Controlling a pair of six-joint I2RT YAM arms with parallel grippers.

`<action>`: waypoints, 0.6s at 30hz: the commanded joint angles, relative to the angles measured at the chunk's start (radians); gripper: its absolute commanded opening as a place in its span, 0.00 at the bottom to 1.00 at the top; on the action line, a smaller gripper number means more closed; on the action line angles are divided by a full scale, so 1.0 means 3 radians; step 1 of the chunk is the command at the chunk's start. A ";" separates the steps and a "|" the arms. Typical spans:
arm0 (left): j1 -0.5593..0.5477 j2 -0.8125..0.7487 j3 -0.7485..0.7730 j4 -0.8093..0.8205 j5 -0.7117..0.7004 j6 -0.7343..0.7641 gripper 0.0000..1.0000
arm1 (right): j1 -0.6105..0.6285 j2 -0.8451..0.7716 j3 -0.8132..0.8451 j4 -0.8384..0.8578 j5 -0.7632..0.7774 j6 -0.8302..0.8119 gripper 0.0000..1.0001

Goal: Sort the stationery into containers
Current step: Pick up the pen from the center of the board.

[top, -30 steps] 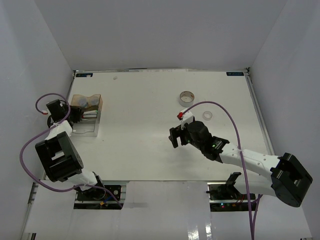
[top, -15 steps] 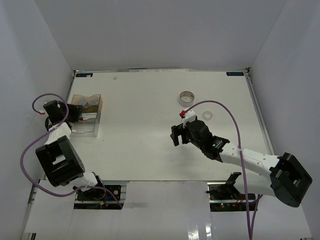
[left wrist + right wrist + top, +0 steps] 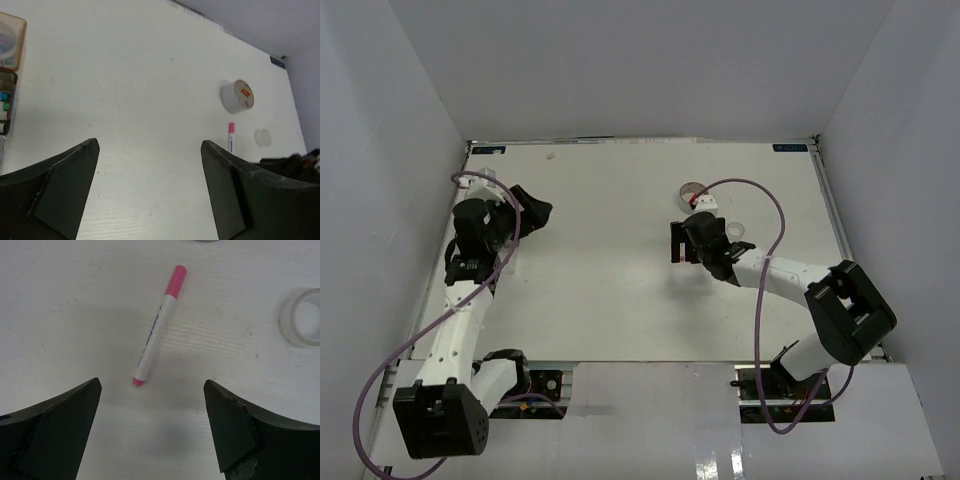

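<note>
White table [image 3: 610, 300]: amber box [image 3: 10, 40] at 9 o'clock edge; large tape roll [image 3: 237, 96] at 1 o'clock; pink-capped marker [image 3: 159, 325], small tape roll [image 3: 300, 317] near 2 o'clock, apart.

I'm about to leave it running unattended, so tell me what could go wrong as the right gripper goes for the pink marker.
The pink marker lies skewed between the open fingers of the right gripper, so closing may twist or roll it instead of pinching it squarely. The small tape roll sits just beyond one finger; a descent could nudge it. The left gripper hovers near the amber box, possibly crowding the drop-off.
</note>
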 commanded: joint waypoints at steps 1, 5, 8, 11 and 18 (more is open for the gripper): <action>-0.0209 -0.0345 -0.0251 -0.0239 -0.0163 0.0531 0.94 | -0.0052 0.0256 0.0345 -0.0125 0.0208 0.0162 0.89; -0.0536 -0.0601 -0.0394 -0.0337 -0.0296 0.0654 0.97 | -0.0072 0.0614 0.0621 -0.0304 0.0270 0.0208 0.87; -0.0587 -0.0699 -0.0461 -0.0347 -0.0368 0.0674 0.98 | -0.0093 0.0803 0.0775 -0.0371 0.0300 0.0269 0.82; -0.0603 -0.0694 -0.0456 -0.0352 -0.0373 0.0674 0.98 | -0.0103 0.0982 0.0882 -0.0442 0.0356 0.0366 0.76; -0.0603 -0.0653 -0.0446 -0.0378 -0.0368 0.0629 0.98 | -0.0113 0.1203 0.0888 -0.0478 0.0413 0.0535 0.54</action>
